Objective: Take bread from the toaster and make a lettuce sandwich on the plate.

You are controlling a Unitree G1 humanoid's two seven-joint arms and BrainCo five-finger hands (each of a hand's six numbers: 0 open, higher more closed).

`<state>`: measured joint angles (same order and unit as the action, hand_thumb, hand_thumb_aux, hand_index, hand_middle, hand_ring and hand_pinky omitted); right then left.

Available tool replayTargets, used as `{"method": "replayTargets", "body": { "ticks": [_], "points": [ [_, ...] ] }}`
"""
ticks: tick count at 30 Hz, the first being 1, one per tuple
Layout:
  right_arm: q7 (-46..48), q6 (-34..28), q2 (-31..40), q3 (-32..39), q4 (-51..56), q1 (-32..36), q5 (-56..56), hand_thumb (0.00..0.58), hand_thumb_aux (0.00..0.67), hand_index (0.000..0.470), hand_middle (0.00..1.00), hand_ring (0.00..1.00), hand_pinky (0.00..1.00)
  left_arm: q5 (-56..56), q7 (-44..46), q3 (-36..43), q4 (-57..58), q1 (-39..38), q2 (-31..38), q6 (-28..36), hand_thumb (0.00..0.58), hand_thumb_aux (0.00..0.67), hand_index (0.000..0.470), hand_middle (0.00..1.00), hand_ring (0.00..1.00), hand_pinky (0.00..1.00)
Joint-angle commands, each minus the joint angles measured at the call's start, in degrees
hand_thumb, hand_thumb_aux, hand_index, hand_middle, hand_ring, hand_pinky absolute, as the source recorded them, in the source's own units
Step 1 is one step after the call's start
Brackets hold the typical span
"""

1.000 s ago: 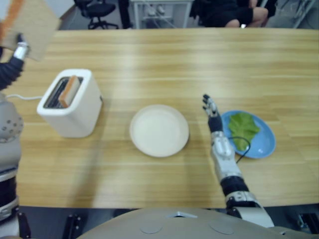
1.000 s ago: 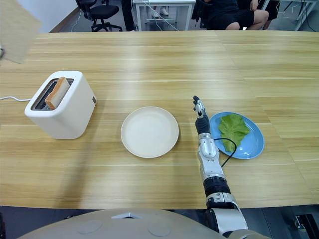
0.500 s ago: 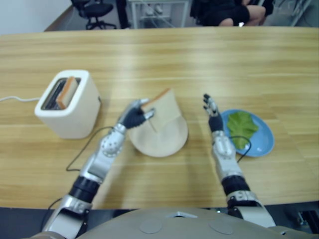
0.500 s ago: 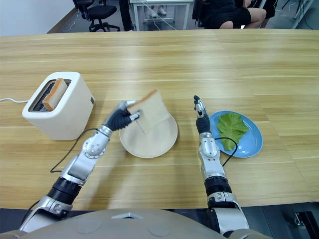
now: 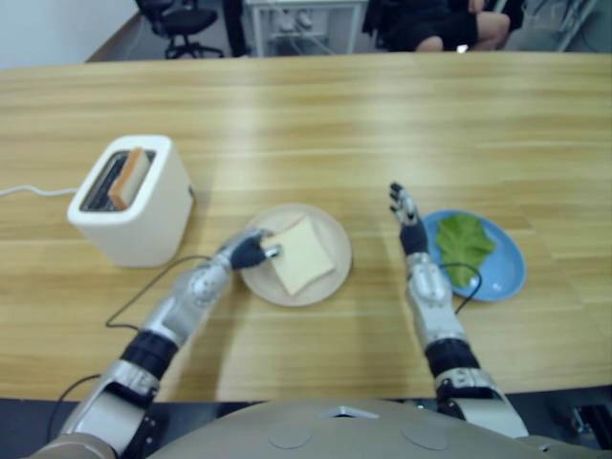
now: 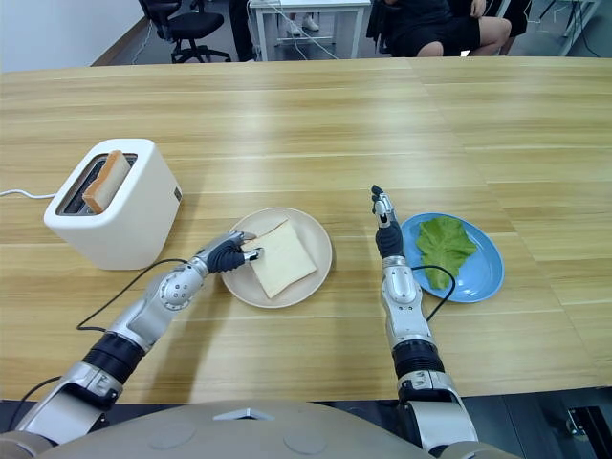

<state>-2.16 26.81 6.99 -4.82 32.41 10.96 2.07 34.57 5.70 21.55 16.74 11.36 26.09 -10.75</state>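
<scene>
Spanning the whole scene, the pale wooden counter (image 6: 287,124) carries everything under both hands. The white toaster (image 6: 120,210) stands up and to the left of the left hand (image 6: 226,256), well apart from it, with its slots facing up. The round cream plate (image 6: 308,228) lies just right of the left hand, whose fingertips lie over its left rim. The right hand (image 6: 383,222) is near the plate's right side without touching it. The blue plate (image 6: 490,277) sits just right of the right hand, its rim close beside the wrist.

A slice of bread (image 6: 284,258) lies flat on the cream plate, turned cornerwise, directly right of the left hand. The left hand's fingers are curled and pinch the slice's near-left corner. A lettuce leaf (image 6: 447,247) lies on the blue plate, right of the right hand and apart from it. A second slice (image 6: 105,180) stands upright in a toaster slot with its top poking out, far up and left of the left hand.

The right hand holds nothing. Its fingers are stretched straight and close together, pointing away across the counter. Whether it rests on the wood or hangs just above it, I cannot tell. A thin white cord (image 6: 17,191) runs off the toaster's left side, farthest from both hands.
</scene>
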Motion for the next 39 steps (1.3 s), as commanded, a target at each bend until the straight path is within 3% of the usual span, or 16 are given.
{"method": "replayTargets", "body": {
  "ticks": [1,5,10,14,17,21,27,29,32,39],
  "points": [
    [-0.1,-1.0,-0.4,0.0,-1.1,-0.5,-0.2,0.000,0.000,0.000,0.00,0.00,0.00,10.1,-3.3,2.0,-7.7,-0.8,2.3,2.3,0.000,0.000,0.000,0.00,0.00,0.00],
    [-0.1,-1.2,-0.6,0.0,-1.6,-0.7,-0.2,0.000,0.000,0.000,0.00,0.00,0.00,18.5,-5.4,1.3,-17.8,-2.5,3.9,5.1,0.000,0.000,0.000,0.00,0.00,0.00],
    [0.1,-1.7,-0.7,0.3,-2.0,-0.9,0.0,0.000,0.000,0.000,0.00,0.00,0.00,20.6,-2.5,-1.4,-31.4,-5.7,4.2,6.7,0.000,0.000,0.000,0.00,0.00,0.00],
    [0.1,-1.8,-0.7,0.4,-3.7,-1.2,0.2,0.000,0.000,0.000,0.00,0.00,0.00,18.7,-4.4,-5.4,-38.4,-6.3,3.5,5.6,0.000,0.000,0.000,0.00,0.00,0.00],
    [0.2,-2.0,1.1,0.3,-11.7,-3.0,1.4,0.000,0.000,0.000,0.00,0.00,0.00,11.0,-6.8,-8.6,-38.6,-7.3,0.7,3.6,0.000,0.000,0.000,0.00,0.00,0.00],
    [0.0,-6.2,8.9,-3.4,-28.9,-7.1,7.5,0.000,0.000,0.000,0.00,0.00,0.00,-2.2,-7.9,-12.7,-30.0,-8.5,-5.4,1.8,0.000,0.000,0.000,0.00,0.00,0.00],
    [-6.0,-14.2,28.1,-10.0,-41.5,-15.0,39.2,0.000,0.000,0.000,0.00,0.00,0.00,-15.8,-7.4,-16.4,-18.2,-9.3,-12.0,-1.4,0.000,0.000,0.000,0.00,0.00,0.00],
    [-7.1,-16.4,32.8,-9.7,-40.7,-16.7,45.9,0.000,0.000,0.000,0.00,0.00,0.00,-16.5,-7.9,-16.8,-16.8,-9.7,-12.5,-2.1,0.000,0.000,0.000,0.00,0.00,0.00],
    [-9.4,-19.2,37.8,-4.7,-31.5,-16.5,54.6,0.000,0.000,0.000,0.00,0.00,0.00,-16.2,-8.9,-16.4,-15.9,-10.3,-13.0,-2.8,0.000,0.000,0.000,0.00,0.00,0.00],
    [-16.0,-21.5,38.5,7.9,-7.3,-11.2,60.1,0.000,0.000,0.000,0.00,0.00,0.00,-14.3,-9.1,-14.1,-18.6,-11.1,-14.7,-2.3,0.000,0.000,0.000,0.00,0.00,0.00]
  ]
}}
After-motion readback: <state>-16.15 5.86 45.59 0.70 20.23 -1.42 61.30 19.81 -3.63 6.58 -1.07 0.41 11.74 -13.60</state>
